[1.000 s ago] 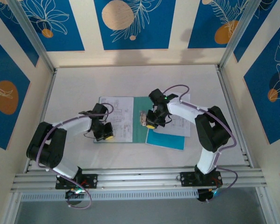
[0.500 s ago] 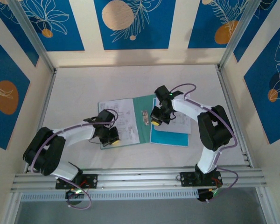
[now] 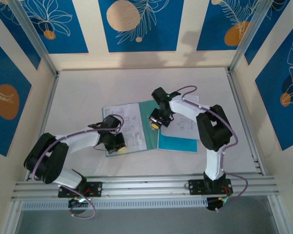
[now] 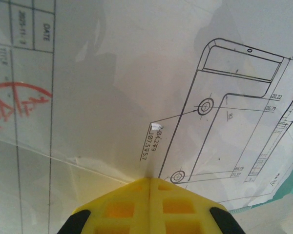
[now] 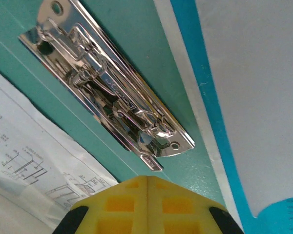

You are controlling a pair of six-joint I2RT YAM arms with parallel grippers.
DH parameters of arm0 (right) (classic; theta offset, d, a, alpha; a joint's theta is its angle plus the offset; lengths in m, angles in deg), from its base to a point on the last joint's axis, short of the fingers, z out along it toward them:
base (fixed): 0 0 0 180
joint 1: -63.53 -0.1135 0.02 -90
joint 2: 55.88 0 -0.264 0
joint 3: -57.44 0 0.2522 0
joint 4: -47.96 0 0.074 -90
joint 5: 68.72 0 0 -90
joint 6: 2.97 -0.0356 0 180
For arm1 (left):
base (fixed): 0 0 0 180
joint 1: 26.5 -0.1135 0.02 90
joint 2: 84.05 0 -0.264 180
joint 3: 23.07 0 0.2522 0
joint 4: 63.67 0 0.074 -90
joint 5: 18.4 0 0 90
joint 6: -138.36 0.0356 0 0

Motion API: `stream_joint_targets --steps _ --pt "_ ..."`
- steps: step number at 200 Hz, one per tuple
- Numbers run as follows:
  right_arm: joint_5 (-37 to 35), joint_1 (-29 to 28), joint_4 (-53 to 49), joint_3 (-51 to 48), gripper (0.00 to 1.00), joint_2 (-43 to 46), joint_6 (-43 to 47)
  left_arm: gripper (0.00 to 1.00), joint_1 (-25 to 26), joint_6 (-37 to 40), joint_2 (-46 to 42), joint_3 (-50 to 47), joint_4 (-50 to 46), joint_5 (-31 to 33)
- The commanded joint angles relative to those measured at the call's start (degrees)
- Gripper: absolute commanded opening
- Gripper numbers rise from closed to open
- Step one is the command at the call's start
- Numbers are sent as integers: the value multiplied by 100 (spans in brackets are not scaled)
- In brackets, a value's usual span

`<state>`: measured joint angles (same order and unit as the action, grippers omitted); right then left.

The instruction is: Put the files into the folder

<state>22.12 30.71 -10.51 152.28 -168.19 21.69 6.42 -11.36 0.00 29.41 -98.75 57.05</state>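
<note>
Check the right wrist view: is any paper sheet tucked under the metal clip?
No: the metal clip sits on the bare teal-green folder, and the printed sheet lies beside it, not under it.

Bright, even light; soft shadows.

The folder (image 3: 152, 139) lay open on the bench (image 3: 88, 92), printed sheets (image 3: 129, 122) on its left half, the clip (image 5: 112, 92) at its middle, the other files (image 3: 178, 144) at its right side.

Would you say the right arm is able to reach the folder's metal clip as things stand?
Probably yes: the right gripper hangs shut just short of the clip, which lies bare on the folder, no sheet over it.
</note>
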Motion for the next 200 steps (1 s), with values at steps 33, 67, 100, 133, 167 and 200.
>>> stream_joint_targets --steps 33,67,100,133,167,200 --pt "-253 -196 -398 373 0 -331 -597 0 84 -9 -91 -154 -199 67" --pt "-320 -259 -511 470 0 -467 -696 0 91 3 -91 -167 -202 66" --pt "-348 -269 -526 453 0 -555 -749 0 86 13 -82 -153 -205 66" --pt "-405 -295 -581 497 0 -589 -757 0 91 10 -82 -149 -211 66" --pt "-426 -321 -653 529 0 -693 -773 0 88 4 -82 -154 -215 66" --pt "-642 -398 -913 697 0 -781 -734 0 91 5 -99 -154 -234 83"
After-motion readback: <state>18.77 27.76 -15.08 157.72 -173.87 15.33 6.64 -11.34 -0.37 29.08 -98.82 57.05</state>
